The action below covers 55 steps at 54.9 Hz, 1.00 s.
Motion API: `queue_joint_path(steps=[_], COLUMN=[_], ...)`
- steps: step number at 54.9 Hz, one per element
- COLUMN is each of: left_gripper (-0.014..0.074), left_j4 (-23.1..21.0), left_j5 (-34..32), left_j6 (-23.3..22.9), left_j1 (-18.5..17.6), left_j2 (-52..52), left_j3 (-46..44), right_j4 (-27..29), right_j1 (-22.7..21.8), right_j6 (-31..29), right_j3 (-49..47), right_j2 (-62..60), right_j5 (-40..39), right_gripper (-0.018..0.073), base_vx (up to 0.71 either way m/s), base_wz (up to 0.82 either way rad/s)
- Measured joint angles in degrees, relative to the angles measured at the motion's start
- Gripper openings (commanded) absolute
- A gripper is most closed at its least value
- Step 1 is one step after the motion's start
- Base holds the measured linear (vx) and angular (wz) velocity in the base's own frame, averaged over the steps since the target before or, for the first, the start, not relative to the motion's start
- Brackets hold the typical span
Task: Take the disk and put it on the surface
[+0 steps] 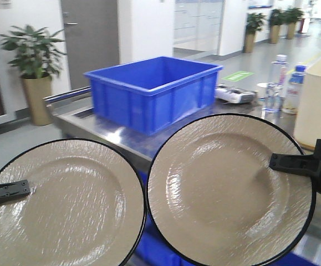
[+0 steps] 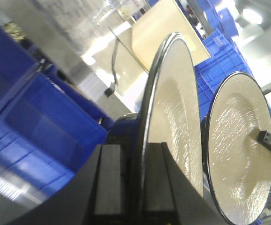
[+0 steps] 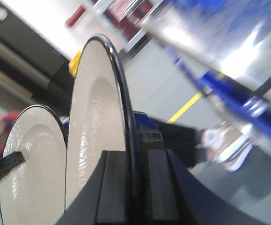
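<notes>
Two beige disks with black rims are held up on edge, side by side and facing the front camera. My left gripper (image 1: 16, 189) is shut on the rim of the left disk (image 1: 60, 205); in the left wrist view the fingers (image 2: 135, 150) pinch that disk (image 2: 177, 117). My right gripper (image 1: 276, 162) is shut on the right disk (image 1: 229, 188), and its jaws (image 3: 136, 157) clamp the rim of that disk (image 3: 95, 117). The two rims almost meet in the middle. Behind them, the metal surface (image 1: 74, 119) is mostly hidden.
A large blue crate (image 1: 154, 91) stands on the metal table behind the disks. Right of it are a white device (image 1: 235, 94), water bottles (image 1: 276, 83) and a cream box (image 1: 318, 102). More blue crates (image 2: 37, 136) sit low in the middle. A potted plant (image 1: 35, 66) stands at the back left.
</notes>
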Motion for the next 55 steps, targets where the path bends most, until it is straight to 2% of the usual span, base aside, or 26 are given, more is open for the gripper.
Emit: queue_joint_path(steps=[29,55], left_gripper=[-0.0001,-0.0001], left_j4=[0.00,0.00], left_j5=[-0.30,-0.25], left_j6=[0.00,0.00], left_j1=[0.00,0.00], left_j2=[0.00,0.00], left_j3=[0.00,0.00], right_j4=[0.00,0.00], right_j1=[0.00,0.00], right_j6=[0.00,0.00], right_j3=[0.00,0.00], right_j2=[0.00,0.00], right_j5=[-0.50,-1.00], right_gripper=[-0.0009,-0.0009], base_vx=[0.38,0.20], base_wz=[-0.67,-0.63])
